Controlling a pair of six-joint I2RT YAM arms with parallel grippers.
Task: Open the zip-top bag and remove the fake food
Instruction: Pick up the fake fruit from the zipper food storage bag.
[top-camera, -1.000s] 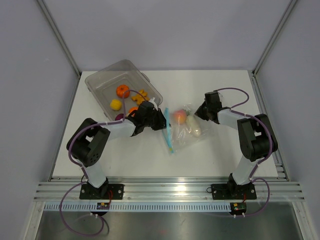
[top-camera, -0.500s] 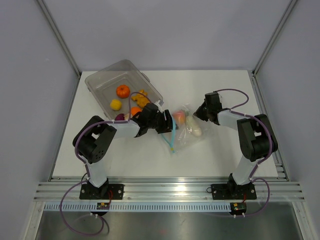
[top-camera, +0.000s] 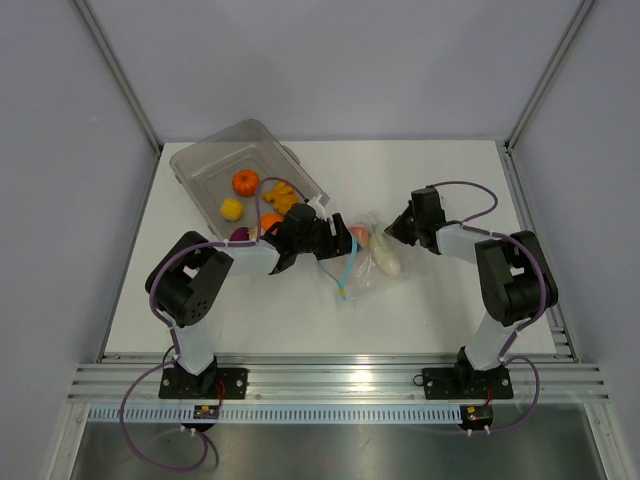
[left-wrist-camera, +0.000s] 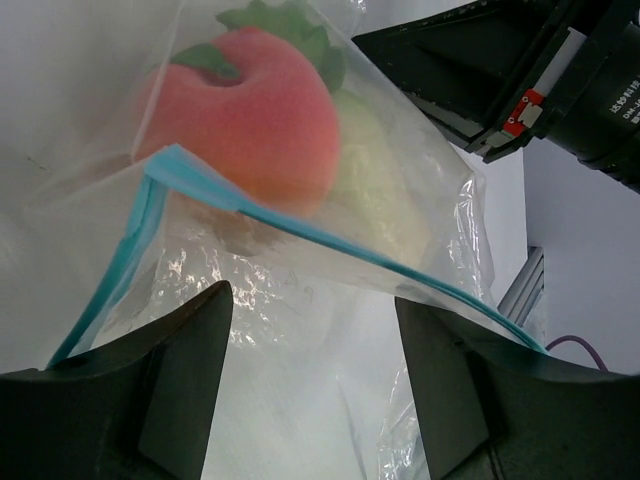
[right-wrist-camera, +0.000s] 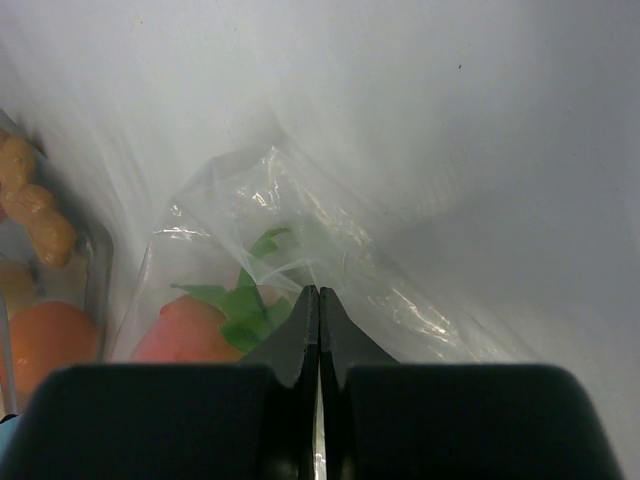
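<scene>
From above, two arms met over one zip-top bag (top-camera: 368, 270) lying mid-table, just right of one clear tub (top-camera: 200, 163). Of the fake food, two pieces sat inside the bag, a peach (top-camera: 358, 233) and a white piece (top-camera: 386, 261), while five lay in the tub. The left gripper (top-camera: 335, 241) stood at the bag's mouth and the right gripper (top-camera: 396, 227) at its opposite corner.

The left wrist camera showed its two fingers (left-wrist-camera: 170, 390) spread wide, gripping nothing, with one blue zip strip (left-wrist-camera: 300, 226) crossing ahead of the peach.

The right wrist camera showed its two fingers (right-wrist-camera: 290, 350) pressed together, pinching the bag's film.
</scene>
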